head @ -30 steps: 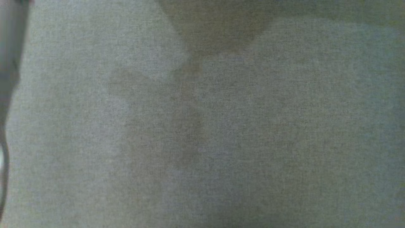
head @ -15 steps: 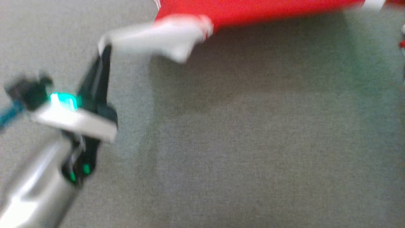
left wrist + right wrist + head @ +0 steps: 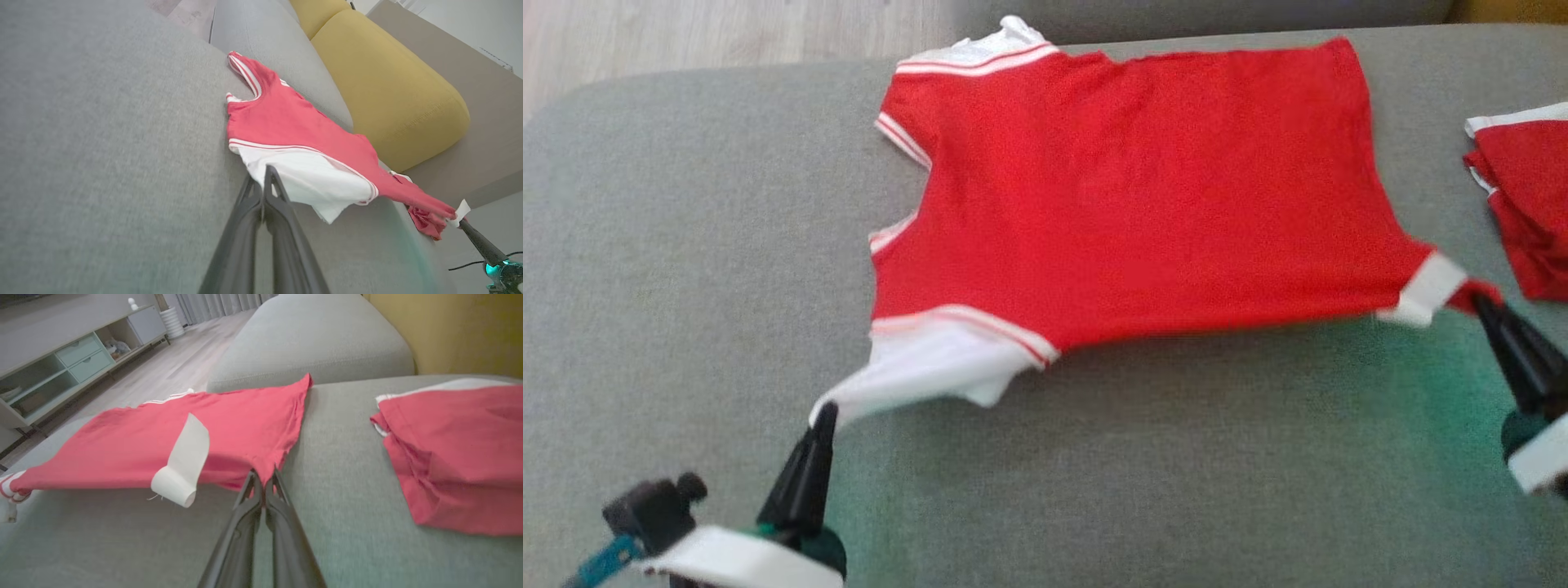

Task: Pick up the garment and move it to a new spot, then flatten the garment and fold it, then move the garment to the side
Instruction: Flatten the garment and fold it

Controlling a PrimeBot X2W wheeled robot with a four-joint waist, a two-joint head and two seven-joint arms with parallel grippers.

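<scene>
The garment [image 3: 1135, 188] is a red T-shirt with white, striped sleeves, spread over the grey sofa seat [image 3: 686, 245]. Its near edge hangs lifted between my two grippers while the far part rests on the seat. My left gripper [image 3: 823, 412] is shut on the tip of the white sleeve [image 3: 310, 179], lower left in the head view. My right gripper [image 3: 1480, 300] is shut on the red hem corner [image 3: 261, 473], beside a curled white label [image 3: 184, 465]. The left wrist view shows the garment [image 3: 286, 126] stretching away to the right gripper [image 3: 459, 221].
A second red garment [image 3: 1523, 196], folded, lies on the seat at the right, close to my right gripper. A yellow cushion [image 3: 384, 81] backs the sofa. Wooden floor [image 3: 163, 367] and a low cabinet [image 3: 61, 363] lie beyond the sofa's far end.
The head camera has swung from bare grey upholstery up to the whole garment. Both grippers stay shut on the garment's corners.
</scene>
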